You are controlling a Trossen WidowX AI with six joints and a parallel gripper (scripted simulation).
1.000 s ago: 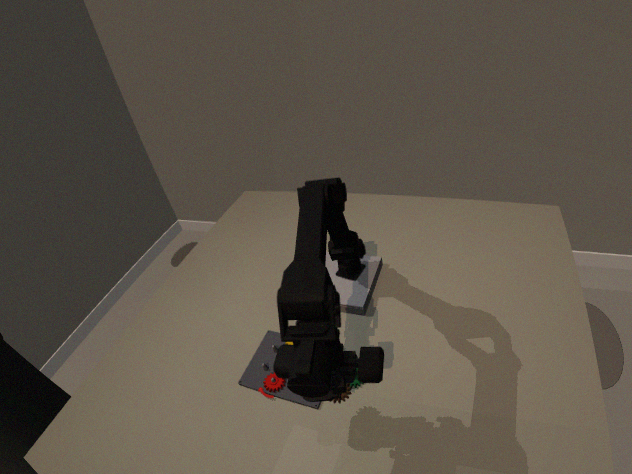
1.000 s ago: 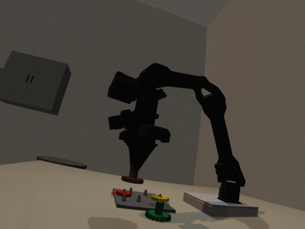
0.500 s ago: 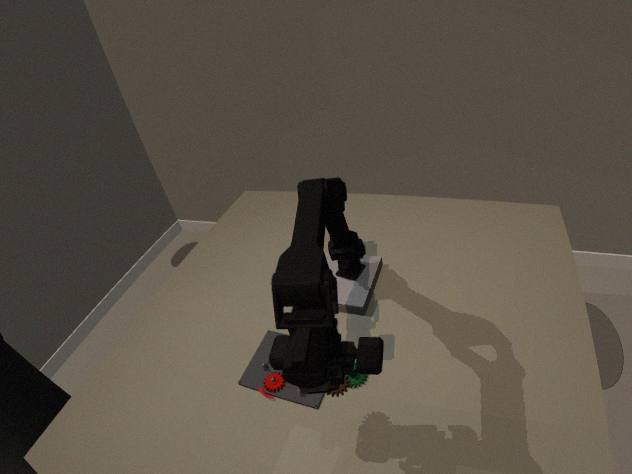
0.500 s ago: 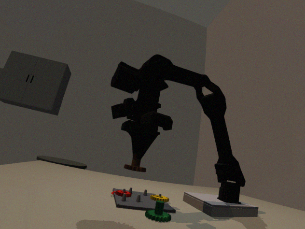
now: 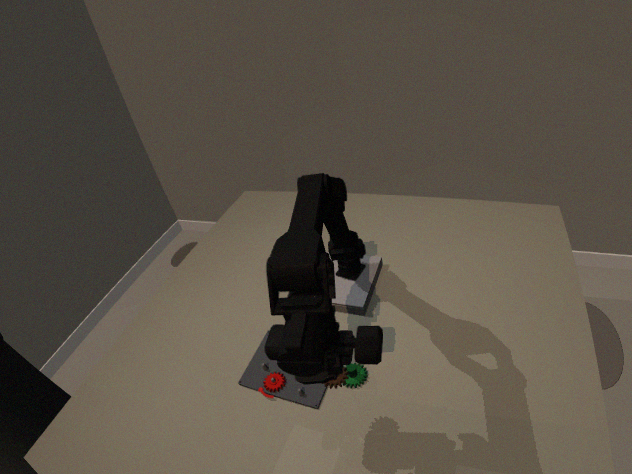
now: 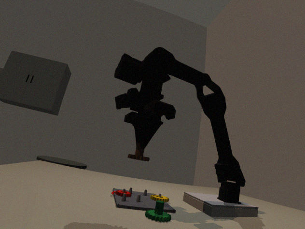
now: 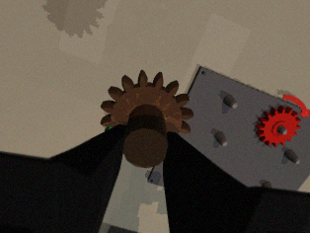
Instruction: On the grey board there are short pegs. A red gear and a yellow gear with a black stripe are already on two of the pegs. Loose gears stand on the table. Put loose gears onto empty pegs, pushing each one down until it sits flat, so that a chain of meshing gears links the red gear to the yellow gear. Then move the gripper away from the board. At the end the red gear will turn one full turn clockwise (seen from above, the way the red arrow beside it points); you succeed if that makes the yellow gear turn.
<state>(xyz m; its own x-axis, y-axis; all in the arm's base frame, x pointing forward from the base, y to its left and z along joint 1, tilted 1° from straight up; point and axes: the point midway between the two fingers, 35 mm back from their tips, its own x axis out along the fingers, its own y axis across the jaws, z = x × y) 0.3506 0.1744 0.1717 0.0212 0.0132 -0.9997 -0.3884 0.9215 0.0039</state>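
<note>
My gripper (image 6: 139,150) (image 7: 145,136) is shut on the stem of the brown gear (image 5: 335,380) (image 6: 131,156) (image 7: 143,101). It holds the gear in the air, roughly level, well above the table. The grey board (image 5: 311,400) (image 6: 147,206) (image 7: 207,114) lies below; in the wrist view it is to the right of the gear. The red gear (image 5: 268,383) (image 6: 120,193) (image 7: 269,127) sits on a peg. The yellow gear (image 6: 154,197) with its black stripe sits on another; the arm hides it in the top view. Several pegs, such as this bare peg (image 5: 301,391) (image 6: 138,197) (image 7: 229,101), are empty.
The green gear (image 5: 359,376) (image 6: 158,216) stands stem up on the table beside the board, near the yellow gear's side. The red arrow (image 5: 261,390) (image 7: 297,105) is beside the red gear. The robot's base plate (image 5: 352,298) (image 6: 194,200) lies behind the board.
</note>
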